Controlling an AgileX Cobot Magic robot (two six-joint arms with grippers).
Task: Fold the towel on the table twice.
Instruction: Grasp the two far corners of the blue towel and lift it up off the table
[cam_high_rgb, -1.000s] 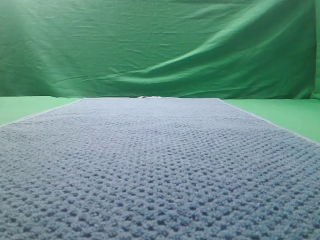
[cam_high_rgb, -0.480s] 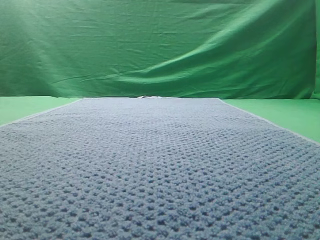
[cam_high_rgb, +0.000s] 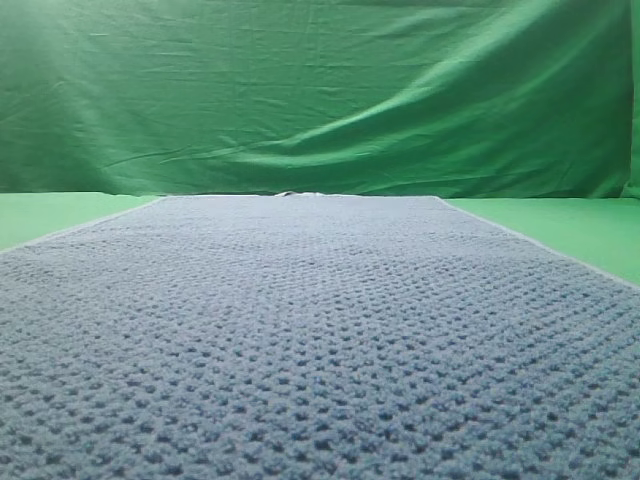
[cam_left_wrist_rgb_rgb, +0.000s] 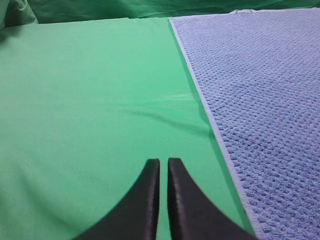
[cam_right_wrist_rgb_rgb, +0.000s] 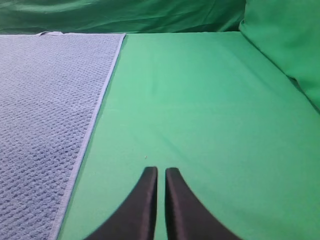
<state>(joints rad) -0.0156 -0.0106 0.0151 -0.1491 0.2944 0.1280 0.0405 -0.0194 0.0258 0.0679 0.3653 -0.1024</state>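
The towel (cam_high_rgb: 320, 340) is seen spread flat on the desk (cam_left_wrist_rgb_rgb: 90, 100), flanked by the left claw (cam_left_wrist_rgb_rgb: 163, 162) and right claw (cam_right_wrist_rgb_rgb: 161, 171), both pressed together, empty.

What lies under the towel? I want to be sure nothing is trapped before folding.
The towel lies flat on the table, whose bare green surface shows along both long edges. No bulge shows, but whatever is directly beneath is covered.

We see a studio-like test setup: a wrinkled green backdrop (cam_high_rgb: 320, 100) hangs behind a plain green table (cam_left_wrist_rgb_rgb: 90, 100).
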